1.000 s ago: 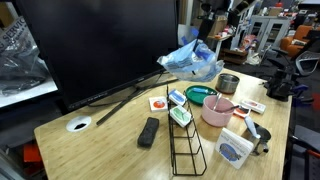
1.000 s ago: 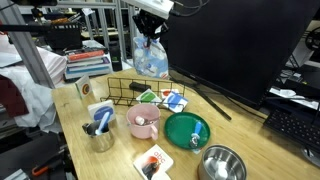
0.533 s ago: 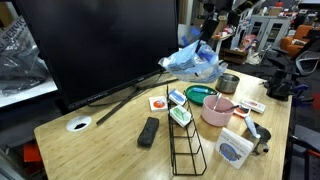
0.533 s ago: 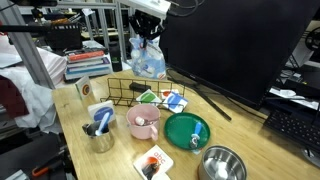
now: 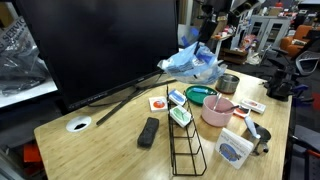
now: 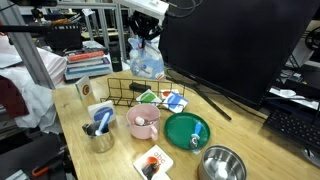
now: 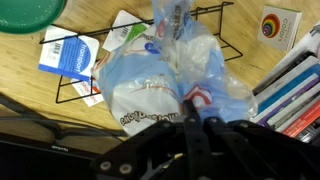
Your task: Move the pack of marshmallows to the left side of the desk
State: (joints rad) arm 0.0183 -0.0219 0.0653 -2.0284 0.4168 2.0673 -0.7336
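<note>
The pack of marshmallows point(image 5: 193, 63) is a crinkly light-blue bag. It hangs in the air above the desk point(image 5: 110, 140), in front of the black monitor. It also shows in an exterior view point(image 6: 147, 63) and in the wrist view point(image 7: 170, 80). My gripper point(image 6: 148, 30) is shut on the top of the bag and holds it clear of the desk. In the wrist view the gripper point(image 7: 197, 118) comes in from the bottom with its fingers pinched on the plastic.
A black wire rack point(image 5: 186, 145), black remote point(image 5: 148, 131), teal bowl point(image 5: 199, 95), pink mug point(image 5: 216, 111), steel bowl point(image 5: 228, 83) and cards lie on the desk. The big monitor point(image 5: 95, 45) and its stand crowd the back. The cable hole point(image 5: 78, 125) is near the left end.
The bag has moved a little sideways in the gripper's hold. Nothing else has moved.
</note>
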